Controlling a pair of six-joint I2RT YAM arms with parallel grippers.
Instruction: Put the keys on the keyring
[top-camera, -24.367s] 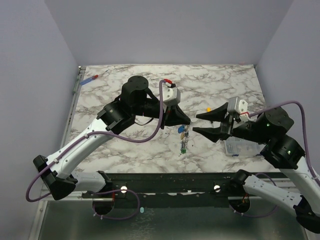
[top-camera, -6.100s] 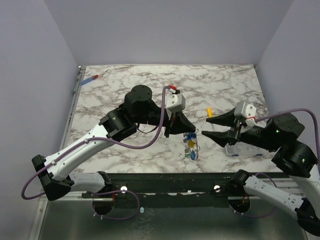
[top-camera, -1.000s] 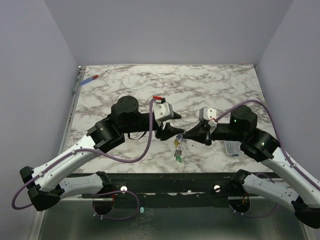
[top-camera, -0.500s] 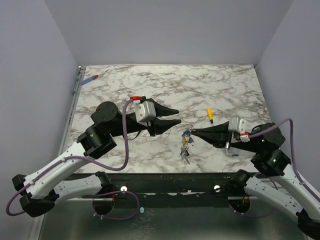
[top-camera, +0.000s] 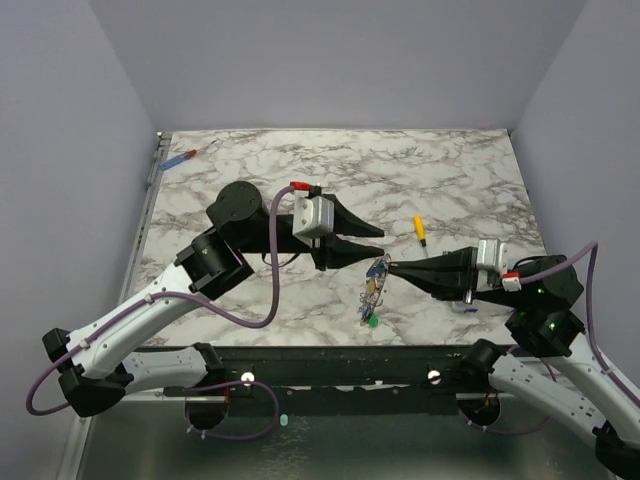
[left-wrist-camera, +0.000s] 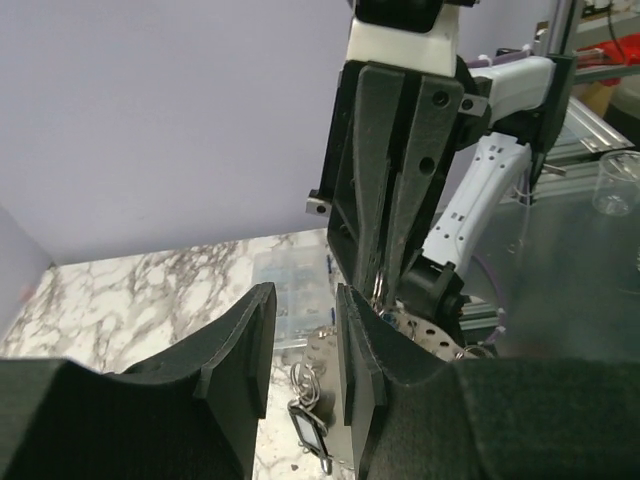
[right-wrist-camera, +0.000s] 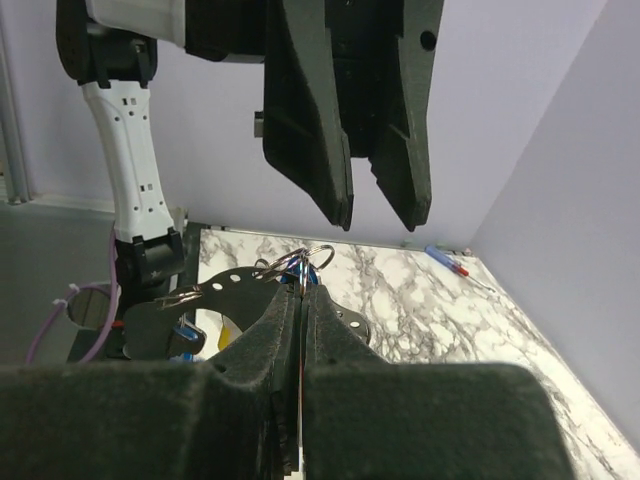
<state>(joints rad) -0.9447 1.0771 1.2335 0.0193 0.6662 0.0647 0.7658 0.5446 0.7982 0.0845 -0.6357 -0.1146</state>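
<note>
Though near left gripper (top-camera: 374, 243), keyring (top-camera: 379, 266) at closed tips of right gripper (top-camera: 393, 268)

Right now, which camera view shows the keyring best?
The right wrist view: the keyring stands as a clear loop just above the tips of the shut right gripper. The top external view shows it barely, as a small blur among the keys. In the left wrist view it blends with dangling keys.
</note>
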